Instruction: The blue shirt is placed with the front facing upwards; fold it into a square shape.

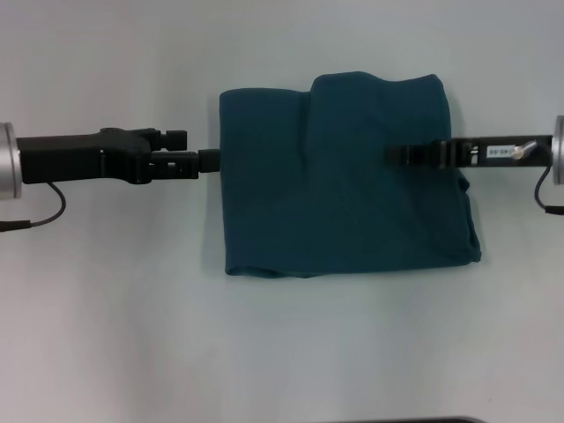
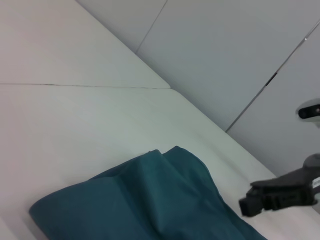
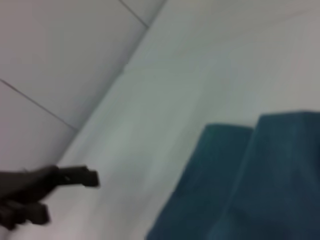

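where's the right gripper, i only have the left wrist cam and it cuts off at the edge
Observer: The right gripper reaches in over the shirt, its tip above the shirt's right half.
Operator: and my own left gripper, can't see it at all
Observer: The left gripper is at the shirt's left edge, level with the right one.
Operator: is the shirt folded yet
Observer: It lies as a rough rectangle on the table, plain teal up, no print showing. A second layer steps up along the far edge, and the near right corner bulges out.
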{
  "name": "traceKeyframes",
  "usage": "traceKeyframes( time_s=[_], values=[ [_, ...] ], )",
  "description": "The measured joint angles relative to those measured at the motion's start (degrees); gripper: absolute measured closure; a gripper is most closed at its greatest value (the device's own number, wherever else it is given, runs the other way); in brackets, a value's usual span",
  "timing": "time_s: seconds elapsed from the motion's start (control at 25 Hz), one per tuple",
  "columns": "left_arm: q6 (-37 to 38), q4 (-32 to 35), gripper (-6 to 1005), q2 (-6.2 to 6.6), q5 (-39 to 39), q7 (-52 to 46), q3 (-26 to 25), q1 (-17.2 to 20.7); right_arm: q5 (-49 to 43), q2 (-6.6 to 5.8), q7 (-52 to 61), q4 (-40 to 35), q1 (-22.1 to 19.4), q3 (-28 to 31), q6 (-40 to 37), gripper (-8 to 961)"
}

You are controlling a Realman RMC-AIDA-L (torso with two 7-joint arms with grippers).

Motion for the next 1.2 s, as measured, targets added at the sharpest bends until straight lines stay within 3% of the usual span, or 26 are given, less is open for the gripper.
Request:
traceKeyframes(
  time_s=[0.2,0.48,0.68,0.92,1.2],
  values=[
    [0.0,-0.03,65,-0.01,0.02,0.02,0.0,-0.02,-4.47,0.79,0.79,-1.16,1.05,-1.12,-4.92,931],
    [0.0,-0.04,66,0.12,0.02,0.03,0.0,-0.11,-6.77,0.59,2.92,-1.38,0.58,-1.08,-7.79,930],
    [0.0,-0.04,66,0.13,0.01,0.14,0.31,-0.15,-5.05,0.34,1.61,-0.76,-0.34,-0.15,-5.47,930],
    [0.54,-0.04,65,0.06,0.01,0.22,0.38,-0.15,-0.53,-0.15,-2.06,1.11,-1.81,5.0,1.55,930],
    [1.3,-0.04,66,-0.6,0.01,0.5,1.66,0.06,-0.07,-0.85,-2.09,2.1,-2.39,8.65,1.46,929]
  ],
)
